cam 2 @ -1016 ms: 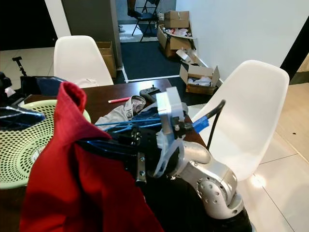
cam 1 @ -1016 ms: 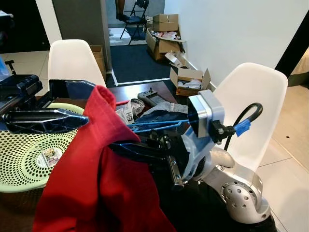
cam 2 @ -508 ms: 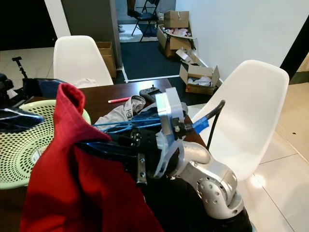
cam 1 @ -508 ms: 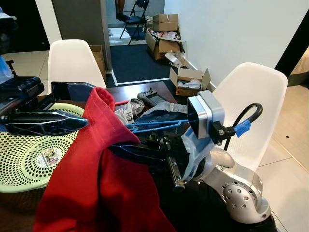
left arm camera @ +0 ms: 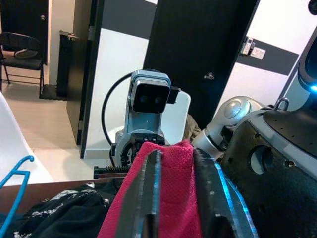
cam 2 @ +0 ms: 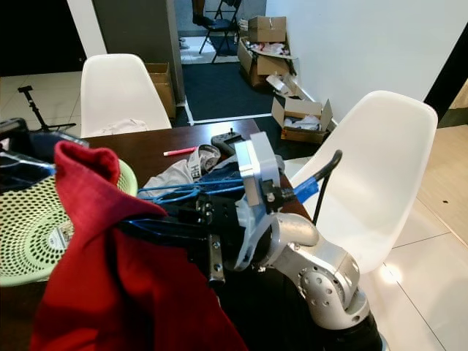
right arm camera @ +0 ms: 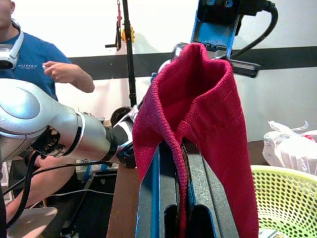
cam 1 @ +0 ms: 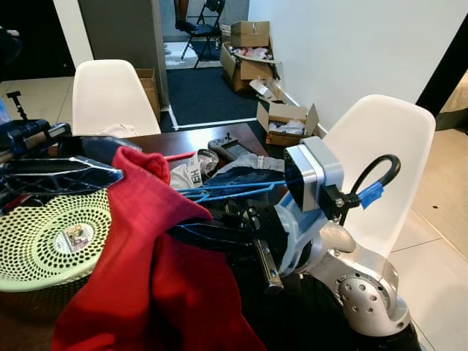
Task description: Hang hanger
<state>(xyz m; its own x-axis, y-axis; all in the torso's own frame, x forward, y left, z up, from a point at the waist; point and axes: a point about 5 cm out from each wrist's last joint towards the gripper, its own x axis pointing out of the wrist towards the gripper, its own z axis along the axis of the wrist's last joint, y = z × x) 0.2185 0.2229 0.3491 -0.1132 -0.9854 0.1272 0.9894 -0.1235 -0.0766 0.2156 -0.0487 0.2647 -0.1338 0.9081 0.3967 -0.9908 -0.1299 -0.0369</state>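
A red garment (cam 1: 157, 270) hangs in front of me, held by my right gripper. My left gripper (cam 1: 117, 167) is open around its upper edge at the left, above the basket; in the left wrist view the red cloth (left arm camera: 171, 183) sits between the open fingers (left arm camera: 148, 193). My right gripper (cam 1: 175, 230) is shut on a fold lower down at the middle, with the cloth (right arm camera: 198, 109) draped over its fingers (right arm camera: 153, 198). A thin blue hanger (cam 1: 230, 191) lies just above the right gripper, against the garment; its hook (left arm camera: 15, 181) shows in the left wrist view.
A green perforated basket (cam 1: 44, 245) stands on the dark table (cam 2: 146, 150) at the left. Loose clothes (cam 1: 219, 167), a red pen (cam 1: 184, 155) and a controller (cam 1: 230, 148) lie behind. White chairs (cam 1: 110, 95) (cam 1: 380, 161) flank the table. A person (right arm camera: 29, 54) sits beyond.
My left gripper has moved slightly to the left at the same height. The right gripper has stayed in place.
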